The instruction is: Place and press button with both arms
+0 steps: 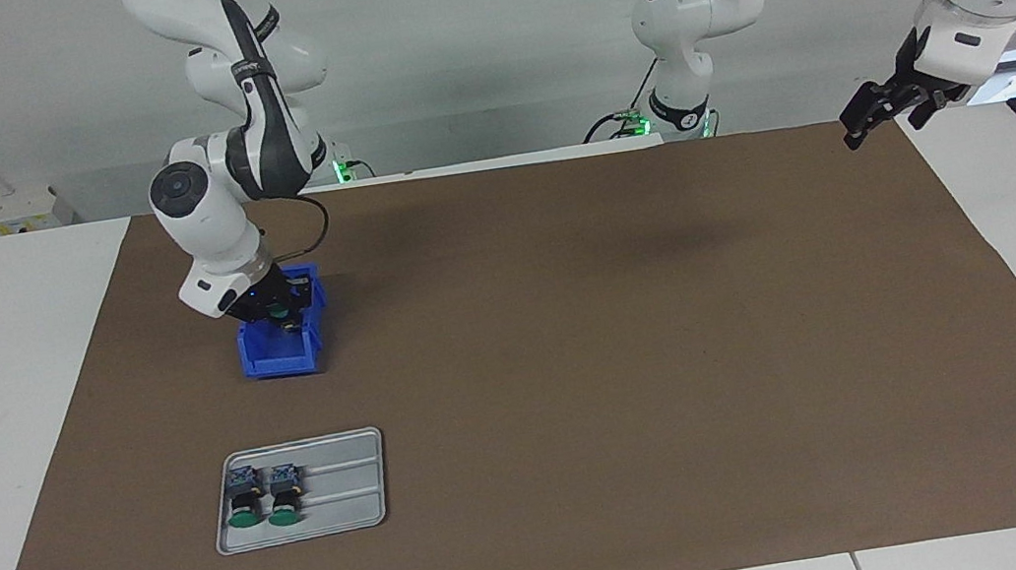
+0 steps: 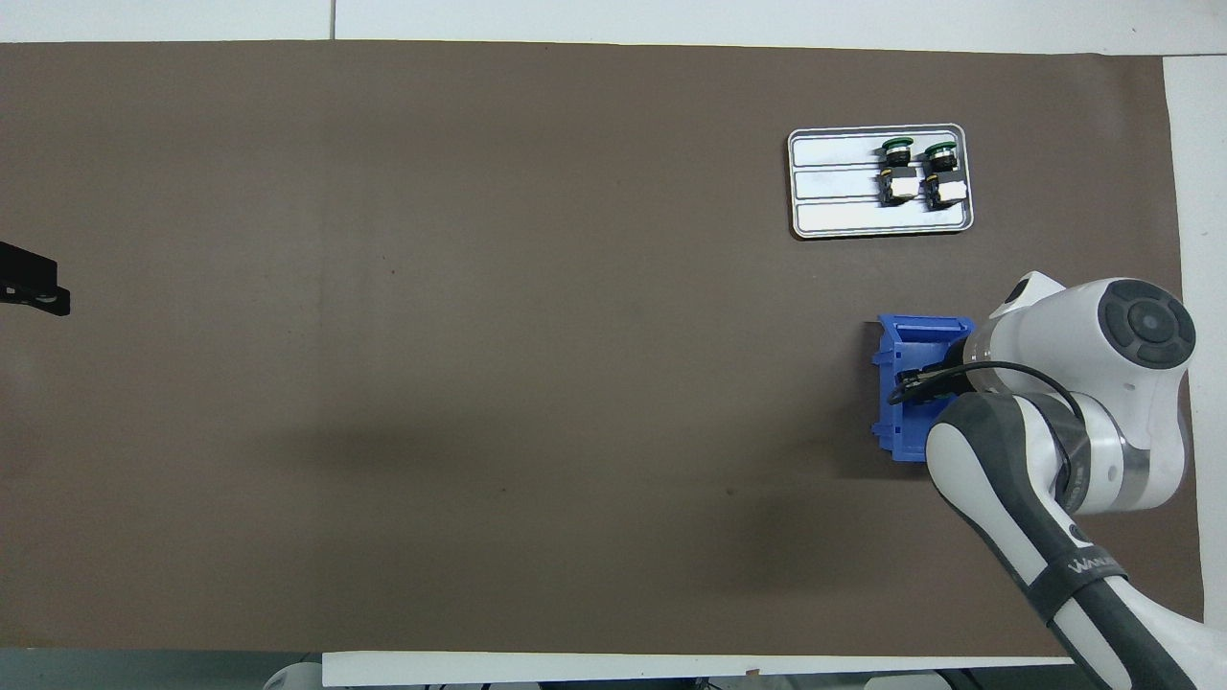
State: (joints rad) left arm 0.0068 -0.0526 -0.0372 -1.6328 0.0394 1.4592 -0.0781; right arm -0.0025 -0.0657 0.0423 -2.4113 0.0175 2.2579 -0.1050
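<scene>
Over the blue bin [image 1: 280, 342] at the right arm's end of the table, the right gripper [image 1: 279, 315] dips inside with a green-capped button [image 1: 278, 310] between its fingers, seemingly clamped on it, likely putting it down there. Farther from the robots, a grey tray [image 1: 347, 486] holds two more buttons [image 1: 264, 498] lying side by side, caps pointing away from the robots, leaving room for a third. The left gripper [image 1: 872, 117] waits raised at the mat's [image 1: 628, 358] corner; it is wide open
</scene>
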